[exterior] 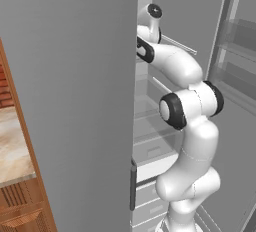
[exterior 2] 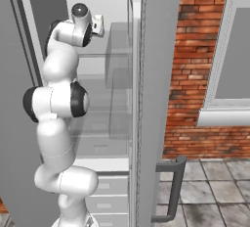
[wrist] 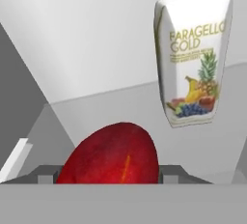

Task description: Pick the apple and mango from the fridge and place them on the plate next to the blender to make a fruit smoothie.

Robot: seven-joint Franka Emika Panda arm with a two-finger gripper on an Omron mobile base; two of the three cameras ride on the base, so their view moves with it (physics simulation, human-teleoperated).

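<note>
A large oval red mango (wrist: 113,155) with a thin yellow streak lies on a white shelf inside the fridge (exterior: 75,101). My gripper (wrist: 111,174) reaches into the fridge's upper part, and its two dark fingertips (wrist: 46,175) press against the mango's left and right sides. The arm (exterior 2: 61,99) rises in front of the open fridge, and its hand (exterior 2: 96,25) is at the level of the top shelf. The apple, the plate and the blender are out of view.
A white fruit-juice carton (wrist: 193,59) stands just behind and to the right of the mango. The open fridge door (exterior 2: 156,74) with its handle (exterior 2: 173,192) stands at the arm's right. Clear shelves and white drawers (exterior: 150,196) lie below. A brick wall (exterior 2: 195,74) is beyond.
</note>
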